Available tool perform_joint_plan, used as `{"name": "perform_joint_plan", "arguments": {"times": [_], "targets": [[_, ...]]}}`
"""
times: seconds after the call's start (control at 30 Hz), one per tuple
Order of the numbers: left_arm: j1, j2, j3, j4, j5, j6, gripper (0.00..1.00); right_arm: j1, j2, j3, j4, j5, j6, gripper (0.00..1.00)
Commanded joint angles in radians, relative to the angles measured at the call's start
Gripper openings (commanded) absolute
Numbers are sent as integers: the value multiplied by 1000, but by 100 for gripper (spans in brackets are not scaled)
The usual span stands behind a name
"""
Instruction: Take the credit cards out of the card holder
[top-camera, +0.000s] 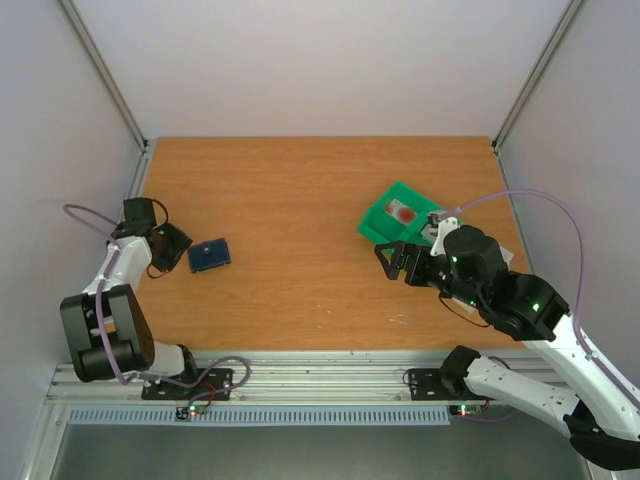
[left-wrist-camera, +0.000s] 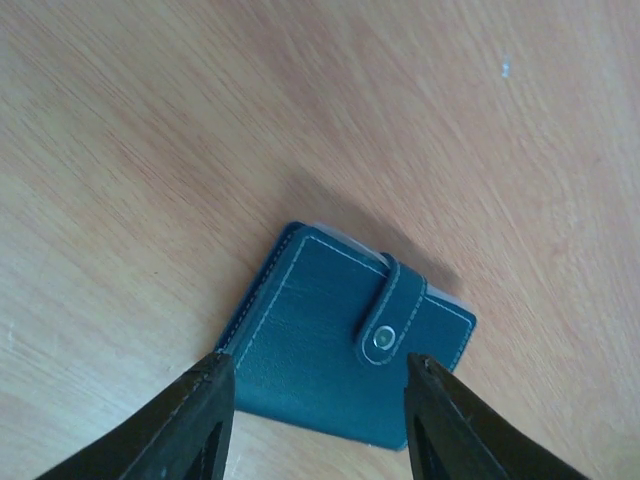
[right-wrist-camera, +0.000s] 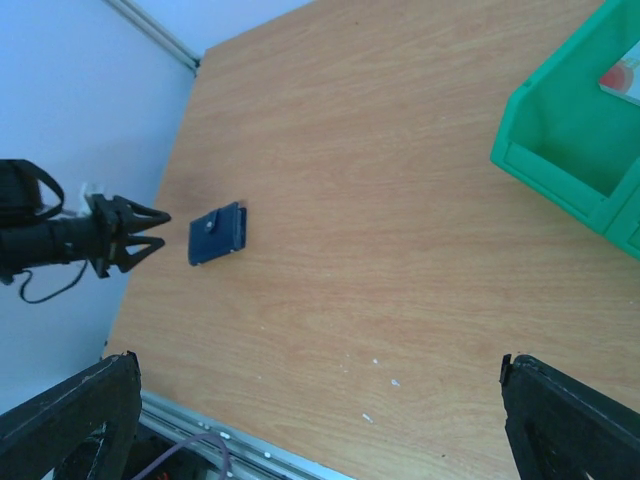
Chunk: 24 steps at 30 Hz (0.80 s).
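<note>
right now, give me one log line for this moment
left gripper: open, just short of card holder | holder: closed, flat on table | right gripper: open, empty, by green tray | tray: one credit card inside

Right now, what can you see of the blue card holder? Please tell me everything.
The card holder is a small dark blue wallet, leather by its look, with pale stitching. It is folded shut, held by a strap with a round metal snap. Pale card edges peek out at its far side. It lies flat on the wooden table, near the left side. The open left tool points at it without touching.
</note>
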Motion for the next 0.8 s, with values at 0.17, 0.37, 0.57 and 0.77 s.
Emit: {"name": "perform_joint_plan", "arguments": {"times": [0.17, 0.37, 0.57, 0.77], "targets": [[10, 84, -45, 157, -14, -39, 48, 8, -22, 2, 29, -4, -23, 98], [9, 116, -87, 219, 28, -33, 49, 8, -17, -1, 20, -2, -17, 98], [9, 144, -115, 247, 42, -26, 48, 8, -15, -5, 28, -11, -11, 98], [9, 147, -134, 290, 91, -19, 34, 8, -9, -5, 26, -16, -8, 98]]}}
